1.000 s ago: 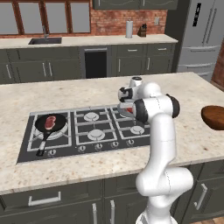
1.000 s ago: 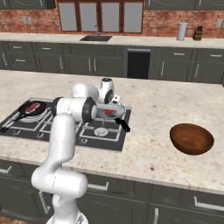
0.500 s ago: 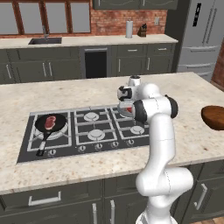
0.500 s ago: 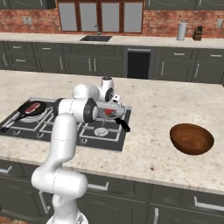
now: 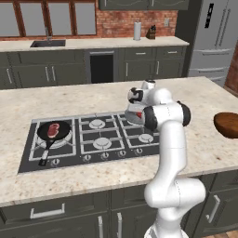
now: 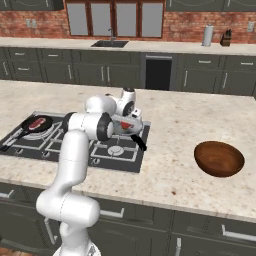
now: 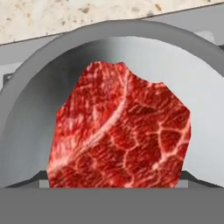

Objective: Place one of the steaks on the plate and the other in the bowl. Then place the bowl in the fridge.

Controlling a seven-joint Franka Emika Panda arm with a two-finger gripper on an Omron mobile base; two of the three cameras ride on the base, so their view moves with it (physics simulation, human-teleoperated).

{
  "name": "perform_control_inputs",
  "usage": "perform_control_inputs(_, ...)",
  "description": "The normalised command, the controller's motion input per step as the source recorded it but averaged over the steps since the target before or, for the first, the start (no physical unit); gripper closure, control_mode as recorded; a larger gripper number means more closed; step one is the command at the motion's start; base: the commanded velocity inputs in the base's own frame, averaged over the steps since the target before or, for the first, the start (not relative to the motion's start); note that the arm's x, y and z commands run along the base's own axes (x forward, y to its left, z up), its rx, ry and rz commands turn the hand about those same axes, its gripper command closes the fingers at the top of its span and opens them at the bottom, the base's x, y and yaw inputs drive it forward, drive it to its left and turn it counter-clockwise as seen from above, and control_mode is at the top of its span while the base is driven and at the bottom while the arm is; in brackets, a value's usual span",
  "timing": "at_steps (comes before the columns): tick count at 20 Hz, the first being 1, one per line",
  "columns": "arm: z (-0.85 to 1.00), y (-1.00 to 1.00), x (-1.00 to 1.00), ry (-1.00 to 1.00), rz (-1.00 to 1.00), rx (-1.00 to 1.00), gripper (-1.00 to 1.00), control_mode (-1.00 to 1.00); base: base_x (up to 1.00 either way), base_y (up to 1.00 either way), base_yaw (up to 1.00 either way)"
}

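Steak (image 7: 118, 131) close-up; bowl (image 6: 219, 158) far right

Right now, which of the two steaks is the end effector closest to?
The steak lying in the silver pan, directly under the end effector. The other steak sits in the black frying pan at the cooktop's far left.

White Franka Panda arm (image 5: 169, 153) showing glossy rounded link shells, rising in lower right of left base view and lower left of right base view. Bulbous white base segment sitting at bottom edge, wider than links above. Dark grey to black rings marking joints, clearest as dark band at elbow near frame centre. White hand (image 6: 128, 102) carrying black round patch on side and small dark details. Surface reading smooth, plain; markings too small for telling.
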Motion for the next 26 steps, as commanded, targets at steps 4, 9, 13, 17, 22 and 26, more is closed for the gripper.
perform_control_inputs(4,0.36,0.02,-0.12,-0.03,0.0,-0.03,1.0,-1.0,0.0,0.0,0.0)
perform_control_inputs(9,0.48,0.07,-0.42,0.08,-0.02,-0.02,1.0,-1.0,0.0,0.0,0.0)
perform_control_inputs(13,0.06,-0.15,-0.92,0.07,-0.2,0.0,1.0,-1.0,0.0,0.0,0.0)
perform_control_inputs(17,0.17,-0.14,-0.98,0.0,-0.25,0.0,1.0,-1.0,0.0,0.0,0.0)
perform_control_inputs(22,0.42,-0.17,-0.77,-0.02,-0.24,-0.05,1.0,-1.0,0.0,0.0,0.0)
perform_control_inputs(26,0.21,-0.51,-0.49,0.0,-0.29,-0.13,1.0,-1.0,0.0,0.0,0.0)
